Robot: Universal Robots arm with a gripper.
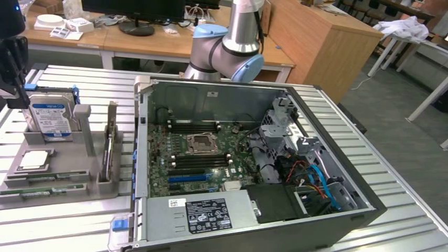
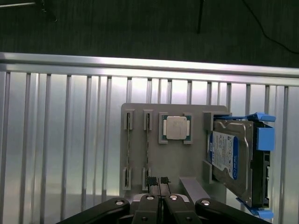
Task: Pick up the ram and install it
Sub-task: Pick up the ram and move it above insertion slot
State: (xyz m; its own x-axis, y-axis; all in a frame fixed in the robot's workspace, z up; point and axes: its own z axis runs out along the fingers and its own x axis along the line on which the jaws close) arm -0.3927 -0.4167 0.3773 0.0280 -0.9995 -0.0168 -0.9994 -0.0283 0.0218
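Observation:
Two ram sticks (image 2: pixel 129 150) (image 2: pixel 147 148) stand on edge, side by side, in slots of the grey tray (image 2: pixel 187 158). In the exterior view they show as thin green strips (image 1: pixel 43 179) along the tray's (image 1: pixel 63 157) near side. My gripper (image 2: pixel 159 181) hangs above the tray, close to one end of the nearer stick, with its two fingers pressed together and nothing between them. Its dark body (image 1: pixel 14 68) shows at the exterior view's far left, over the tray.
The tray also holds a silver processor (image 2: pixel 176 127) and an upright blue-labelled hard drive (image 1: pixel 50 118). The open computer case (image 1: pixel 336 157) lies at the exterior view's right, its motherboard (image 1: pixel 203 152) with long dark slots exposed. All rests on a ribbed metal table (image 1: pixel 70 226).

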